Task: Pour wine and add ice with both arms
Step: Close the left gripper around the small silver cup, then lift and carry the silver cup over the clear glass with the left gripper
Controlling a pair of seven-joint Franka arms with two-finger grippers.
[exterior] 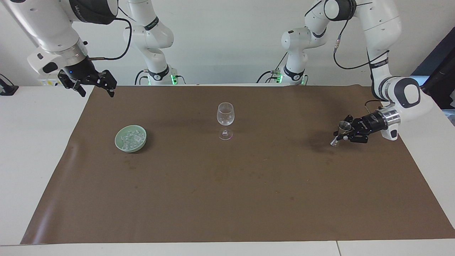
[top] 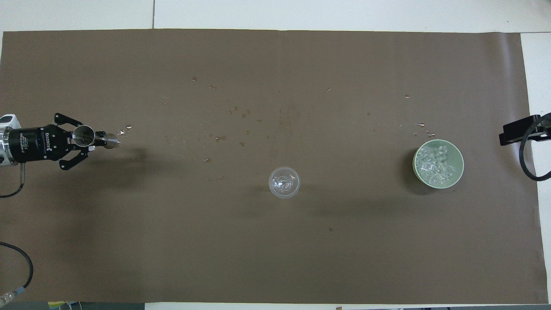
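Observation:
A clear wine glass stands upright mid-table and also shows in the overhead view. The ice, a heap of small clear cubes, fills a green bowl toward the right arm's end; ice and bowl show from above too. My left gripper is shut on a small metal jigger and holds it a little above the mat at the left arm's end; gripper and jigger also show from above. My right gripper waits open and empty, raised over the middle of the mat's end edge.
A brown mat covers most of the white table. Small liquid drops dot the mat farther from the robots than the glass, and a few lie just past the jigger.

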